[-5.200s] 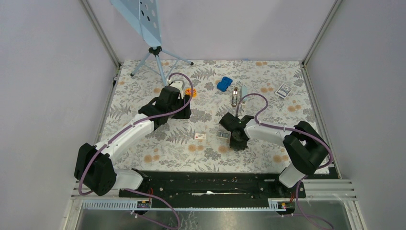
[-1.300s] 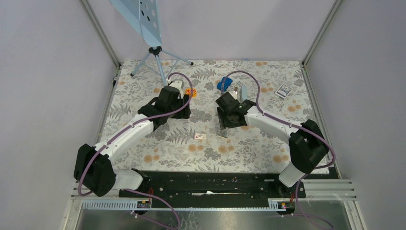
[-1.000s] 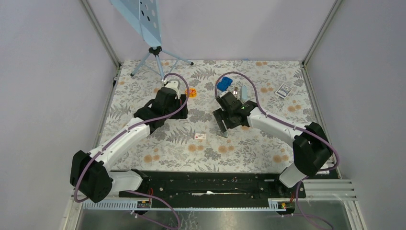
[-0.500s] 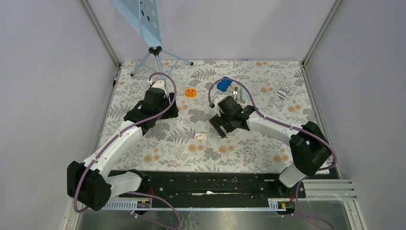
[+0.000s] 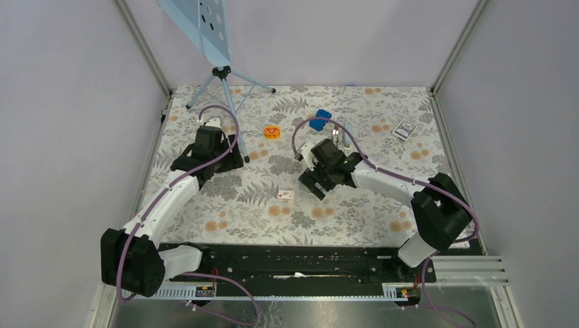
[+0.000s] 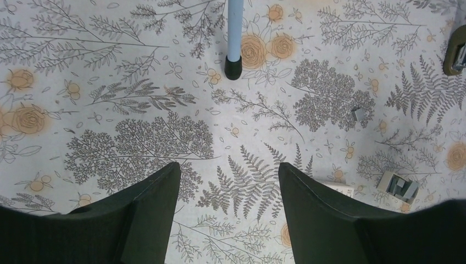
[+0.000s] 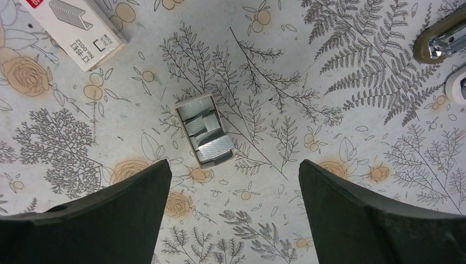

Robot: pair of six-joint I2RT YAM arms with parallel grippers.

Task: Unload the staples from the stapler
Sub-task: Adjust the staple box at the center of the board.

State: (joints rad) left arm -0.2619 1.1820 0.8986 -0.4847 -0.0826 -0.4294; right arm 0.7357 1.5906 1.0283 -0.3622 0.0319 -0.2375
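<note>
First, the table (image 5: 239, 212), covered edge to edge in a floral cloth. At its far left, a blue tripod (image 5: 220, 71), one black-tipped leg planted on the cloth just beyond the left gripper (image 6: 228, 168). Hangs there over bare cloth at the left side, jaws parted, gripping nothing. Toward the middle, the right gripper (image 7: 234, 165), spread wide and likewise empty (hides the staples (image 7: 206, 136) from the overhead view). On its far side, the stapler (image 7: 442, 39), lying on the cloth, untouched. To its left, the small white box (image 7: 77, 27), flat on the cloth. Smallest of all, the staples: a little clump of silvery-grey strips, resting in a small open beige tray under the gap between the right gripper's fingers, touching neither, just right of the white box yet apart from it.
</note>
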